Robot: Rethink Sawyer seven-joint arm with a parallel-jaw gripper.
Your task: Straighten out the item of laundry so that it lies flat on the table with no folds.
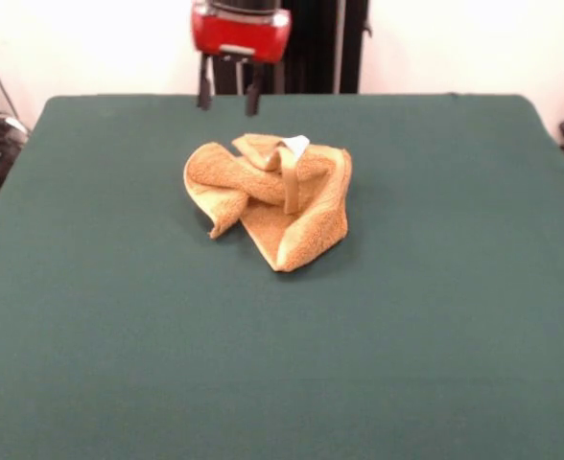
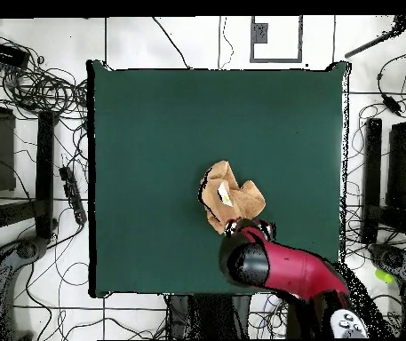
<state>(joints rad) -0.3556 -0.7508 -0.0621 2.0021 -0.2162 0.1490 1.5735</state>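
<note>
The orange-tan towel [image 1: 272, 196] lies crumpled in a heap near the middle of the green table [image 1: 435, 287], with folded-over edges and a small white tag [image 1: 296, 145] sticking up at its far side. In the overhead view the towel [image 2: 228, 197] sits just above the red arm [image 2: 282, 266]. My gripper [image 1: 228, 96] hangs under the red wrist, above the table, well in from its far edge, and behind the towel, apart from it. Its two dark fingers [image 1: 204, 94] stand apart and hold nothing. In the overhead view the arm's head covers the gripper.
Cables and dark equipment lie on the floor left and right of the table [image 2: 126, 178]. The robot's black pedestal [image 1: 311, 48] stands behind the table's far edge.
</note>
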